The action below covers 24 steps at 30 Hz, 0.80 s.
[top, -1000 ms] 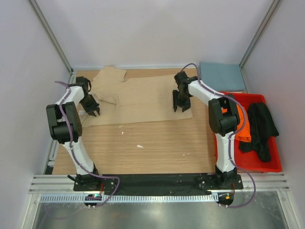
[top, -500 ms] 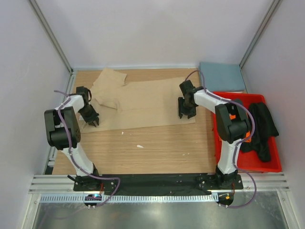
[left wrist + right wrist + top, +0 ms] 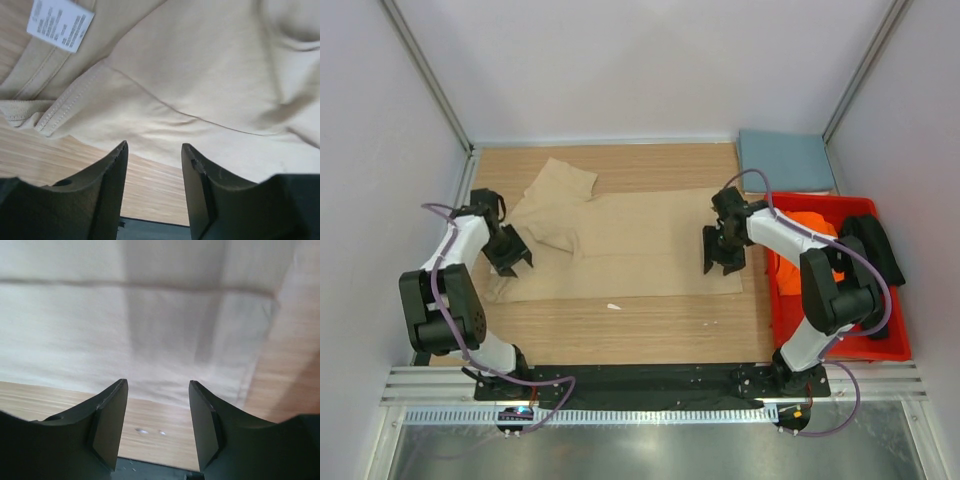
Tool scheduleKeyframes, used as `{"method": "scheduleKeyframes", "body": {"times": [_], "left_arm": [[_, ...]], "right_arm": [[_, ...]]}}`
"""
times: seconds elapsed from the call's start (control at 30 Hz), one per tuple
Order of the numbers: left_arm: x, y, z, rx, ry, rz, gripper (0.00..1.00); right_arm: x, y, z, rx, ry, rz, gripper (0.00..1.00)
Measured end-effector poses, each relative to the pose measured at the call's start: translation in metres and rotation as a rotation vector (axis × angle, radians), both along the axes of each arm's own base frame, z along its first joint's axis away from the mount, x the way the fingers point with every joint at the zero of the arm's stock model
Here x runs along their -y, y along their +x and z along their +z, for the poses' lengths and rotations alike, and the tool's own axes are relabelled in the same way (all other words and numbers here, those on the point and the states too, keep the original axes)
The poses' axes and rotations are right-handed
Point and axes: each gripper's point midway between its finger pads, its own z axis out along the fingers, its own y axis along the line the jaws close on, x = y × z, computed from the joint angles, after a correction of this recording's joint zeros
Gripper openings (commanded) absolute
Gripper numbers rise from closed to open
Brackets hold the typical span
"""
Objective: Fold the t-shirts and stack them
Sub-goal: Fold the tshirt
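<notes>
A tan-beige t-shirt (image 3: 640,240) lies spread flat across the table, its collar end at the left and its hem at the right. My left gripper (image 3: 512,266) is open at the shirt's near left corner, by the collar, with only wood between its fingers. In the left wrist view the gripper (image 3: 152,150) faces the tan cloth (image 3: 210,75) and its white label (image 3: 60,22). My right gripper (image 3: 719,267) is open over the near right hem corner. In the right wrist view the gripper (image 3: 157,387) holds nothing, with the hem (image 3: 150,340) just beyond.
A red bin (image 3: 840,350) stands at the right with an orange t-shirt (image 3: 810,220) and a black t-shirt (image 3: 880,260) in it. A folded slate blue-grey t-shirt (image 3: 785,160) lies at the back right. A small white scrap (image 3: 613,306) lies near the shirt's front edge.
The tan shirt has been dragged toward the near edge. Both grippers came nearer with it, and the left jaws have opened off the cloth.
</notes>
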Motion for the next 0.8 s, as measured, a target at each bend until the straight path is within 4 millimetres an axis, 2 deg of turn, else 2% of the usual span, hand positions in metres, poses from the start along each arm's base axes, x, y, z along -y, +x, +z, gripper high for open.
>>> {"method": "scheduleKeyframes", "body": {"times": [0.07, 0.2, 0.3, 0.4, 0.47, 0.6, 0.7, 0.8], "left_arm": [[-0.001, 0.021, 0.023, 0.078, -0.001, -0.004, 0.49], [-0.004, 0.066, 0.065, 0.243, 0.001, -0.007, 0.46], [0.000, 0.084, 0.080, 0.306, -0.029, 0.002, 0.45], [0.006, 0.086, 0.076, 0.307, -0.066, 0.017, 0.45], [0.008, 0.085, 0.070, 0.301, -0.083, 0.024, 0.45], [0.013, 0.074, 0.053, 0.266, -0.111, 0.037, 0.45], [0.016, 0.059, 0.037, 0.231, -0.127, 0.046, 0.45], [0.019, 0.041, 0.025, 0.200, -0.142, 0.057, 0.44]], "right_arm": [[-0.015, 0.019, 0.016, 0.056, 0.060, 0.011, 0.60], [-0.066, 0.077, 0.066, 0.266, 0.254, 0.045, 0.59], [-0.121, 0.115, 0.099, 0.391, 0.387, 0.101, 0.57], [-0.192, 0.143, 0.115, 0.472, 0.525, 0.168, 0.57], [-0.228, 0.148, 0.110, 0.481, 0.588, 0.195, 0.55], [-0.280, 0.142, 0.079, 0.429, 0.650, 0.230, 0.49], [-0.309, 0.135, 0.056, 0.389, 0.679, 0.251, 0.44], [-0.329, 0.130, 0.041, 0.373, 0.694, 0.269, 0.38]]}}
